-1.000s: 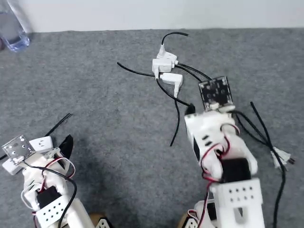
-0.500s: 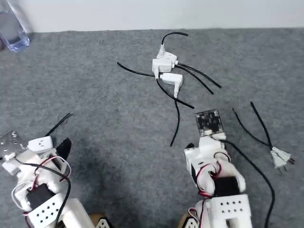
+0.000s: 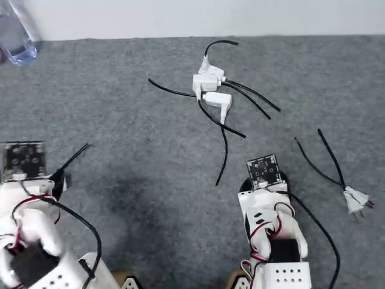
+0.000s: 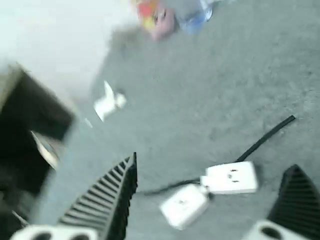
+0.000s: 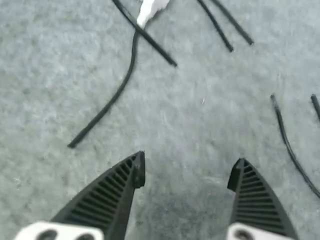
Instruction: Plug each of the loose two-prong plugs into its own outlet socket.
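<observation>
My left pincer (image 4: 212, 166) was spread with nothing between its fingers. It stood over the grey desk (image 3: 120, 126) close to the left edge. Just beyond the fingertips lay a white outlet block (image 4: 231, 177) with two slots facing up. A second white block (image 4: 184, 206) touched one end of it. I could not tell whether that second block was a plug seated in the outlet. A thin black cord (image 4: 265, 140) ran away from the outlet block across the desk.

My right pincer (image 5: 190, 161) was also spread and empty. It stood over bare desk near the near edge, right of the middle. The free end of a long black cable (image 5: 105, 112) lay on the desk ahead of it, apart from both fingers.

Toward the middle of the far edge sat a white outlet socket (image 3: 207, 80). A white angled plug (image 3: 218, 100) lay against its near side, and several black leads fanned out from the pair.

A loose two-prong plug (image 3: 355, 200) lay near the right edge, well apart from both pincers, with its prongs toward that edge. A clear bottle (image 3: 15, 36) stood at the far left corner.
</observation>
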`<state>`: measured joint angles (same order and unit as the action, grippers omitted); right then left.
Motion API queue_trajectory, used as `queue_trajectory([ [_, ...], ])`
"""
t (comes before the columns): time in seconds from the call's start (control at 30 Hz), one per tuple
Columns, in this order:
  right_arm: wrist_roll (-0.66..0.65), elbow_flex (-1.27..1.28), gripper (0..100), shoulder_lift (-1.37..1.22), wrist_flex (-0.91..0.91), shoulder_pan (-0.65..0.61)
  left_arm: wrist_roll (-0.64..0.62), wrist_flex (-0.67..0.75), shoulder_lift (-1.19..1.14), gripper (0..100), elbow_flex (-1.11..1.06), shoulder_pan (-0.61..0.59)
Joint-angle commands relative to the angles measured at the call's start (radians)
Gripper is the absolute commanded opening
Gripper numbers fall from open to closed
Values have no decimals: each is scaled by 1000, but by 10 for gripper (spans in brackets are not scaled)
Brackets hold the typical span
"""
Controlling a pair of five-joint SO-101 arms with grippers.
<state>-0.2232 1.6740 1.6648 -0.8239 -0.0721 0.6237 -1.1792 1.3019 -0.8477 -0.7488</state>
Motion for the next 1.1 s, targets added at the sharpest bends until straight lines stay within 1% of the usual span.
queue_trajectory([
  [0.0, -11, 5, 266, 30, -2, 13, 256, -117, -166, 415, 245, 12],
  [0.13, -11, 5, 266, 35, -2, 13, 529, -285, -439, 415, 421, 11],
  [0.23, -11, 6, 266, 35, -2, 13, 641, -362, -614, 415, 510, 15],
  [0.3, -11, 6, 266, 35, -2, 13, 704, -371, -718, 415, 533, 17],
  [0.4, -11, 6, 266, 35, -2, 15, 836, -367, -867, 415, 533, 17],
  [0.53, -12, 6, 266, 35, -1, 15, 942, -367, -1026, 415, 541, 34],
  [0.6, -12, 6, 266, 35, -1, 15, 990, -334, -1083, 415, 541, 44],
  [0.7, -14, 6, 266, 35, 5, 15, 997, -232, -1157, 415, 535, 77],
  [0.83, -84, 9, 263, 35, 7, 15, 1002, -92, -1289, 415, 539, 98],
  [0.93, -95, 14, 263, 35, 8, -1, 1040, -43, -1376, 415, 541, 97],
  [1.07, -95, 14, 263, 33, 7, -22, 1063, 29, -1424, 415, 542, 81],
])
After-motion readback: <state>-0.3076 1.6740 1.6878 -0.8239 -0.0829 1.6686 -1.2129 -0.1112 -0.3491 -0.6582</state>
